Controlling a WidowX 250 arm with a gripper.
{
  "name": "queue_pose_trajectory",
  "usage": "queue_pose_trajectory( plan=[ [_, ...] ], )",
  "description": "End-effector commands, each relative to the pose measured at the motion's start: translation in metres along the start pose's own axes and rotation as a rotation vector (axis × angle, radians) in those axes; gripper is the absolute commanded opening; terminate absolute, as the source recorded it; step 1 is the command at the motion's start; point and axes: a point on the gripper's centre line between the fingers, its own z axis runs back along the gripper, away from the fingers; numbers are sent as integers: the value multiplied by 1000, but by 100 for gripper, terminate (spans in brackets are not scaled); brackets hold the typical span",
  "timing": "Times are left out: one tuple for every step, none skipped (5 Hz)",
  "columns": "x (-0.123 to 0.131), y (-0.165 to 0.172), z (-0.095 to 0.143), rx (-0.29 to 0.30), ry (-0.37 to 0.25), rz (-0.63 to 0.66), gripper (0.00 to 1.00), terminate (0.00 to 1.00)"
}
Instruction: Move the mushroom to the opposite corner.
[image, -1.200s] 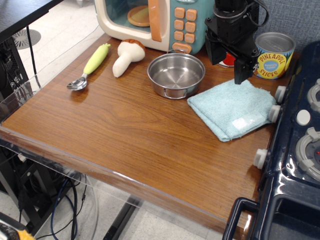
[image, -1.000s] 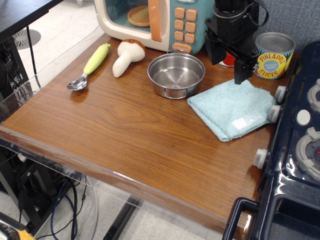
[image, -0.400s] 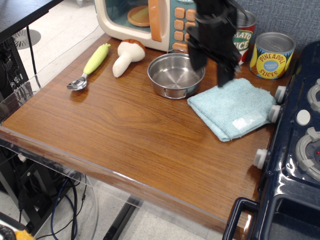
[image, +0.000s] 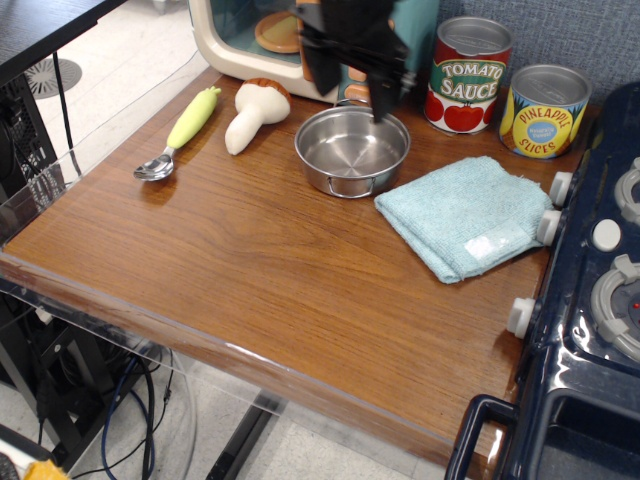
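The mushroom (image: 255, 113) has a cream-white stem and a brown cap. It lies on the wooden table at the back left, in front of the toy microwave (image: 280, 40). My black gripper (image: 348, 88) hangs over the back rim of the steel pot (image: 352, 150), to the right of the mushroom and apart from it. Its fingers point down with a gap between them and hold nothing.
A spoon with a yellow-green handle (image: 182, 131) lies left of the mushroom. A light blue cloth (image: 465, 215) lies at the right. A tomato sauce can (image: 469, 75) and a pineapple can (image: 545, 110) stand at the back right. A dark toy stove (image: 600, 300) borders the right edge.
My gripper has moved left, from above the cloth's back edge by the cans to over the pot. The tomato sauce can now shows. The mushroom has not moved.
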Motion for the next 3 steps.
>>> queue_pose_trajectory(
  plan=[
    [3, 58, -1, 91, 10, 152, 100, 0],
    [-6, 80, -15, 118, 57, 227, 100, 0],
    [-16, 97, -28, 133, 108, 283, 100, 0]
  ],
)
